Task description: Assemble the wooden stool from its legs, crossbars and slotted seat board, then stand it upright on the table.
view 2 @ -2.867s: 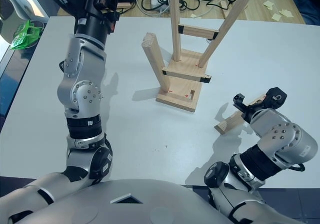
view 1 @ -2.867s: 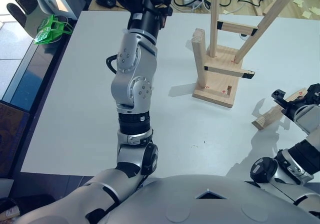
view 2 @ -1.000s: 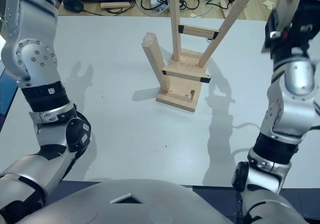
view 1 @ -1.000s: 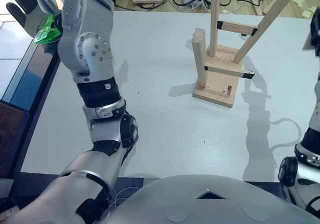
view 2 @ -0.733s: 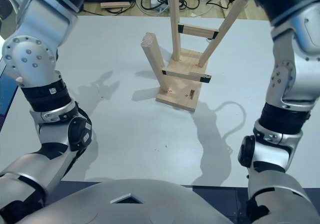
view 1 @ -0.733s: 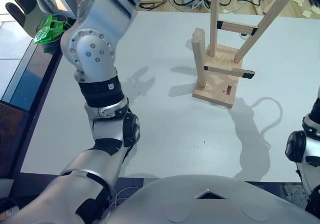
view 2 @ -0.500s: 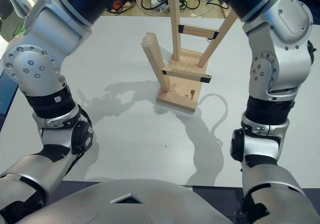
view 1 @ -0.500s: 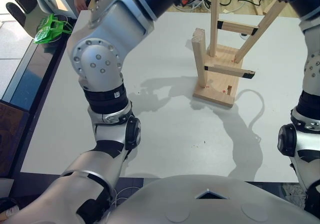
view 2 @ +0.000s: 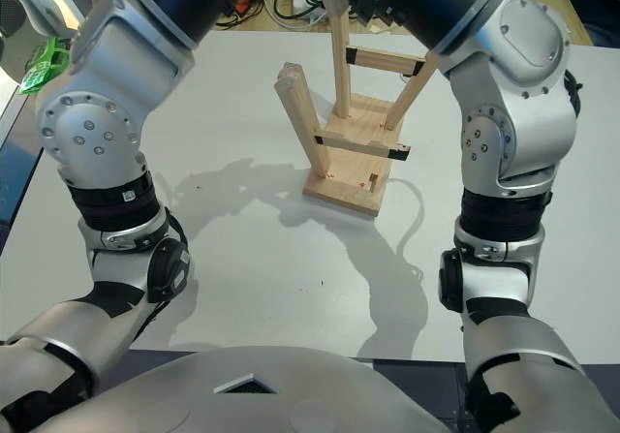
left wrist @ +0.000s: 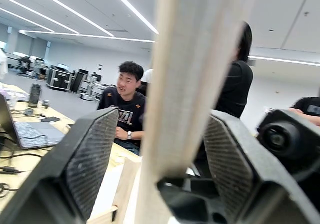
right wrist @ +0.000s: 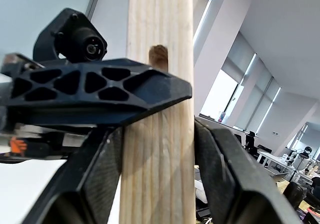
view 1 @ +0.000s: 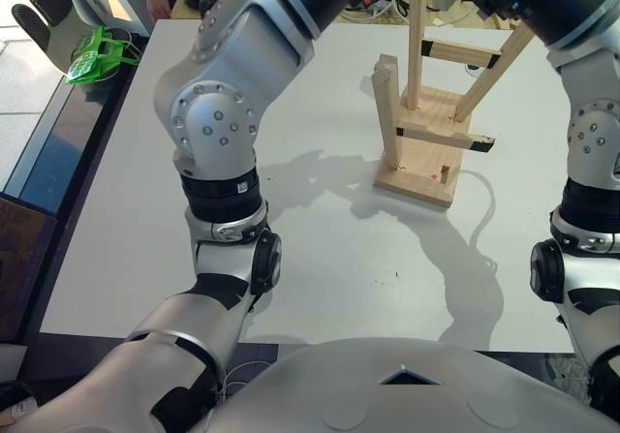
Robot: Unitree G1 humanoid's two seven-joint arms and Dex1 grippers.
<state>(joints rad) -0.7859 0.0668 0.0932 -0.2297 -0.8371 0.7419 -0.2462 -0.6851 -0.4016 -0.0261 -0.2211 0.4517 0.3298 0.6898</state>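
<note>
Risk: the loose leg [right wrist: 160,28] slips or twists mid-swap. The left gripper [left wrist: 165,134] only straddles it, one pad [left wrist: 227,169] touching and a gap at the other, so it isn't clamped. If dropped, the leg likely hits the upturned stool [view 1: 431,111] and knocks it over. The right gripper [right wrist: 159,179] is clamped on the leg, just beside the left. Both arms are raised with elbows bent, meeting high over the table's [view 1: 116,210] far edge. The stool sits seat-down toward the far right corner, three legs in, one slot [view 1: 444,173] empty.
</note>
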